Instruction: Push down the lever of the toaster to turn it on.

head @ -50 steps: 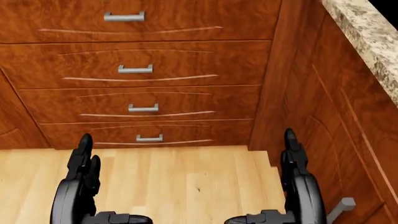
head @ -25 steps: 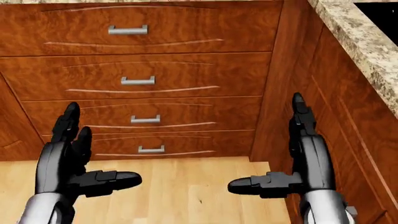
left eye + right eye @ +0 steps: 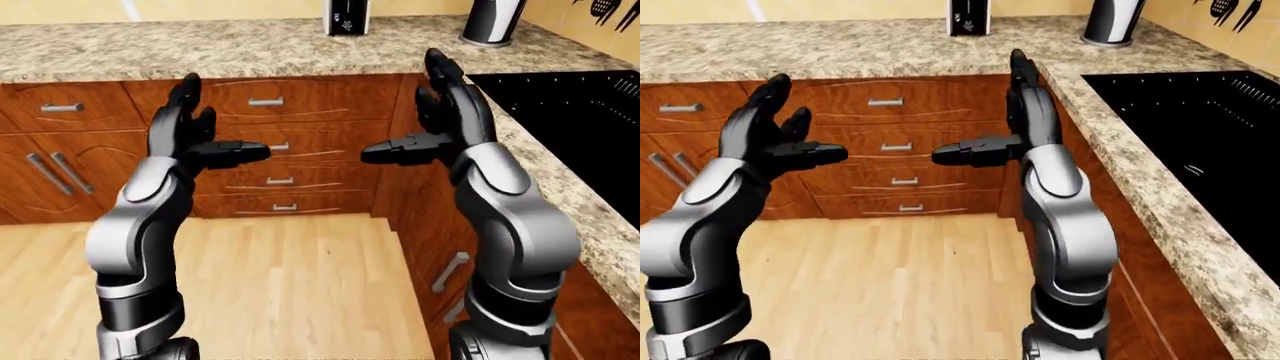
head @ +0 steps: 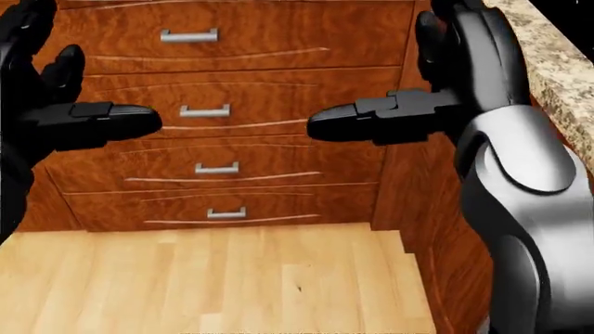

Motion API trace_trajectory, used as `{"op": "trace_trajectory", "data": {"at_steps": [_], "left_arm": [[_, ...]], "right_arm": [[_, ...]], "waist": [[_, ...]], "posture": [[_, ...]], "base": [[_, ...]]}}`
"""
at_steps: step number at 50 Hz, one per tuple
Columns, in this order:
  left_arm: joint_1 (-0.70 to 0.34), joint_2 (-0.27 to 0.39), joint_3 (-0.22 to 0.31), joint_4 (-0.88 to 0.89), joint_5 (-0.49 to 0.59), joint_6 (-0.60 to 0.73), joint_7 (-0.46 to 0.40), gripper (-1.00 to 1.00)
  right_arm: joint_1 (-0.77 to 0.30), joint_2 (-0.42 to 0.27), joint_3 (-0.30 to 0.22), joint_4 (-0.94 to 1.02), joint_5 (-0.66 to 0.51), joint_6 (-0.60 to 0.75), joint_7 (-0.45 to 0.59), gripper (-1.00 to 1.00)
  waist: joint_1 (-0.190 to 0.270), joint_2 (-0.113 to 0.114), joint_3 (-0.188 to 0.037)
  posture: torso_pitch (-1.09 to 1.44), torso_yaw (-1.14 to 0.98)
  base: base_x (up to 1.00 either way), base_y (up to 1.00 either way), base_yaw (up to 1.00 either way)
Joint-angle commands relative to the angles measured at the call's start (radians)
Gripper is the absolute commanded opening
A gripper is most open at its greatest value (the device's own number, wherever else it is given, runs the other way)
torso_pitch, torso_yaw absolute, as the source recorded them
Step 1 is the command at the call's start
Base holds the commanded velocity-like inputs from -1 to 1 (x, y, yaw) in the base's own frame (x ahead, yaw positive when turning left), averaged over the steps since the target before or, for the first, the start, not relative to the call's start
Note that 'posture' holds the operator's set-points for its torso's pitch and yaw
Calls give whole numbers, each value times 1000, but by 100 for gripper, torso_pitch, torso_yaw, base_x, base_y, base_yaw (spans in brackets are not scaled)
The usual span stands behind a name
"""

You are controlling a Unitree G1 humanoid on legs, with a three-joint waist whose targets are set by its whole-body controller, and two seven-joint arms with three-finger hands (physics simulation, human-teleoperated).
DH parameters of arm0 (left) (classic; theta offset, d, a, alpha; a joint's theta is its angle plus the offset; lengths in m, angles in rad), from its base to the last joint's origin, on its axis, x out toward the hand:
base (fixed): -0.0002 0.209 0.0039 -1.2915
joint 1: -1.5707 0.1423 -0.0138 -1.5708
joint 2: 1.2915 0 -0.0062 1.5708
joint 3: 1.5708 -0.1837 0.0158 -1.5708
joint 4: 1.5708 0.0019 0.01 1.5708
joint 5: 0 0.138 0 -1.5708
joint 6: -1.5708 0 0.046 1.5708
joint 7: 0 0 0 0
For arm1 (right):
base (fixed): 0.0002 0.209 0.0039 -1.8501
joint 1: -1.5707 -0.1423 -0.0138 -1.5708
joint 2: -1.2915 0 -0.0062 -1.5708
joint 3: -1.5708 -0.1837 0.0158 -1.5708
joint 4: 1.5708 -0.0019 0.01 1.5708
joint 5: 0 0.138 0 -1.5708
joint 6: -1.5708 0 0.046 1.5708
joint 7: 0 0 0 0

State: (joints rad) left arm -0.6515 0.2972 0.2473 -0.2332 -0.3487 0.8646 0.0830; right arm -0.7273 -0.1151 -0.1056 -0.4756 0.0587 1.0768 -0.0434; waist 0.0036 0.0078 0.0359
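A narrow white and black appliance (image 3: 346,16) stands on the granite counter (image 3: 200,46) at the top of the left-eye view, cut off by the top edge. I cannot tell whether it is the toaster, and no lever shows. My left hand (image 3: 225,120) is raised in the air before the drawers, open and empty, fingers up and thumb pointing right. My right hand (image 3: 400,105) is raised the same way beside the counter's corner, open and empty, thumb pointing left. Both hands are well short of the appliance.
A black and white cylindrical appliance (image 3: 490,21) stands in the counter's corner. A black cooktop (image 3: 1200,142) lies in the counter on the right. Wooden drawers (image 3: 280,142) with metal handles sit under the counter. Light wood floor (image 3: 290,285) lies below my arms.
Both hands have risen from low near the floor to the height of the top drawers, staying open. The head view has shifted slightly.
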Motion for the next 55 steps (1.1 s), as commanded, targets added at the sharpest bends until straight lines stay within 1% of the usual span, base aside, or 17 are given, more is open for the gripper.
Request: {"op": "trace_trajectory", "data": {"at_steps": [1,13,14,19,22,26,29,32,33,35,37,41,43,45,46,49,55], "left_arm": [[-25,18,15,-36,-29,-35,27,100],[-64,97,80,-167,-181,106,116,100],[-68,105,79,-169,-193,107,125,100],[-61,116,63,-164,-219,81,147,100],[-64,125,68,-161,-232,71,151,100],[-57,126,63,-139,-236,50,158,100],[-60,131,65,-152,-250,61,168,100],[-59,134,64,-155,-256,60,171,100],[-56,133,62,-151,-254,52,168,100],[-60,134,64,-163,-263,68,178,100],[-57,136,60,-154,-257,56,175,100],[-51,131,54,-151,-251,51,170,100],[-52,129,54,-154,-252,54,170,100],[-58,131,58,-154,-255,60,171,100],[-59,132,61,-160,-259,66,174,100],[-62,132,65,-169,-270,77,183,100],[-56,134,60,-161,-269,62,181,100]], "right_arm": [[-70,-24,-21,-39,43,-12,-10,100],[-106,-66,-41,-147,141,125,-62,100],[-103,-72,-44,-151,148,124,-61,100],[-105,-80,-54,-159,186,129,-74,100],[-115,-89,-65,-164,207,142,-84,100],[-106,-91,-61,-153,226,124,-92,100],[-109,-97,-66,-159,239,131,-108,100],[-105,-99,-65,-156,248,122,-115,100],[-104,-100,-64,-157,249,122,-118,100],[-103,-101,-60,-155,253,120,-122,100],[-100,-106,-53,-154,253,119,-122,100],[-99,-109,-56,-152,252,113,-125,100],[-105,-110,-62,-159,257,123,-127,100],[-103,-110,-62,-155,259,118,-128,100],[-100,-112,-61,-151,258,111,-128,100],[-105,-111,-64,-155,264,119,-133,100],[-104,-112,-62,-151,268,118,-138,100]], "waist": [[-1,2,-25],[1,5,-18],[-1,9,-41],[-3,3,-13],[-4,-9,-10],[-4,-4,-14],[-6,22,-15],[-12,88,-15],[-5,55,-8],[-10,71,-8],[-6,58,-17],[-1,24,-8],[4,-3,-11],[9,-57,-23],[8,-41,-21],[-2,-43,-15],[-6,7,-1]], "posture": [[0,0],[0,0],[0,0],[0,0],[0,0],[0,0],[0,0],[0,0],[0,0],[0,0],[0,0],[0,0],[0,0],[0,0],[0,0],[0,0],[0,0]], "base": [[0,0,0],[0,0,0],[5,0,0],[11,0,0],[14,0,0],[14,0,0],[15,0,0],[15,0,0],[16,0,0],[15,0,0],[15,0,0],[16,0,0],[15,0,0],[15,0,0],[15,0,0],[15,0,0],[15,0,0]]}}
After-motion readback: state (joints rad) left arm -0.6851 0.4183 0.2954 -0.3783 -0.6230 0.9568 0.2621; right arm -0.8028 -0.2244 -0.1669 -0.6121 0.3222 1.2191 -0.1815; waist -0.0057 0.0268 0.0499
